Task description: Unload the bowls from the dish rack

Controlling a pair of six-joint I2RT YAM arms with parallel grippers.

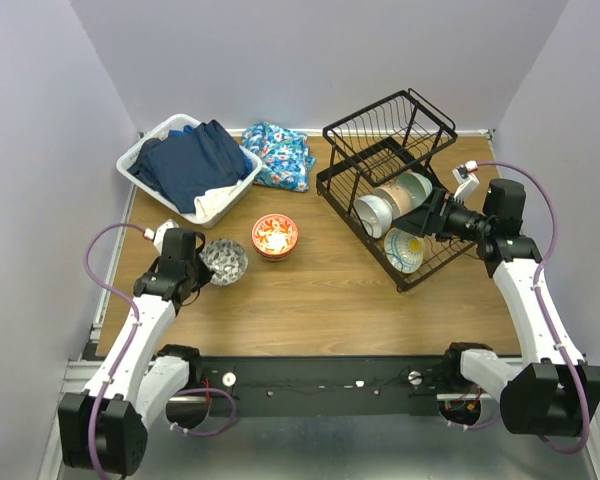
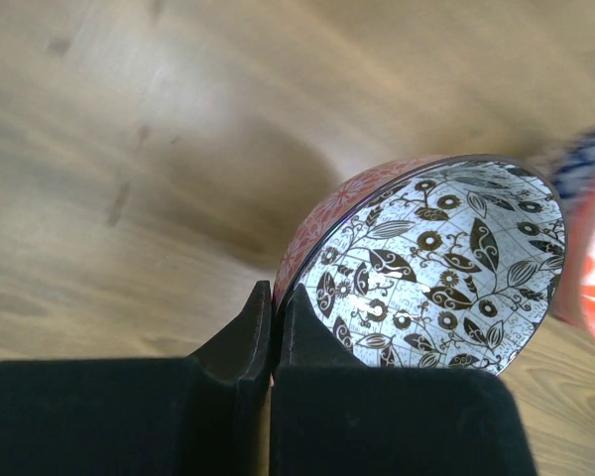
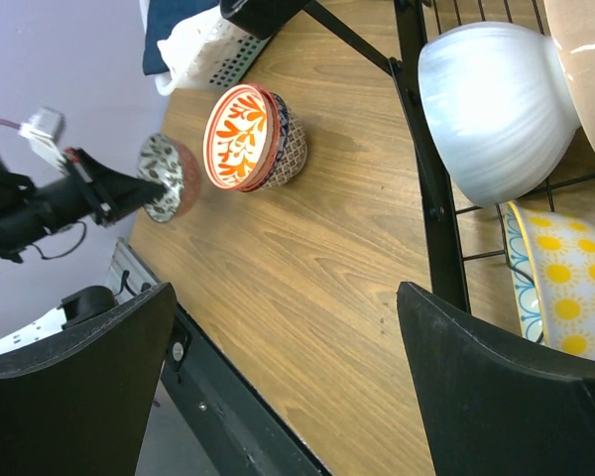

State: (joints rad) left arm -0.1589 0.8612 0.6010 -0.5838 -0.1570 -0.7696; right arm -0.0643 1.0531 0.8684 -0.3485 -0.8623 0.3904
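Black-and-white floral ceramic bowl (image 2: 446, 268) is clamped by the left gripper (image 2: 274, 302) over the lavender-walled wooden tabletop (image 1: 350, 300); right gripper (image 3: 288, 297) is held spread at the black wire dish rack (image 1: 388, 128).

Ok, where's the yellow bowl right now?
Top view, right side: the yellow bowl stands in the dish rack at its near end, next to the white bowl.

Left hand (image 2: 276, 299) pinched closed (elbow bent), right hand (image 3: 286, 297) spread wide.
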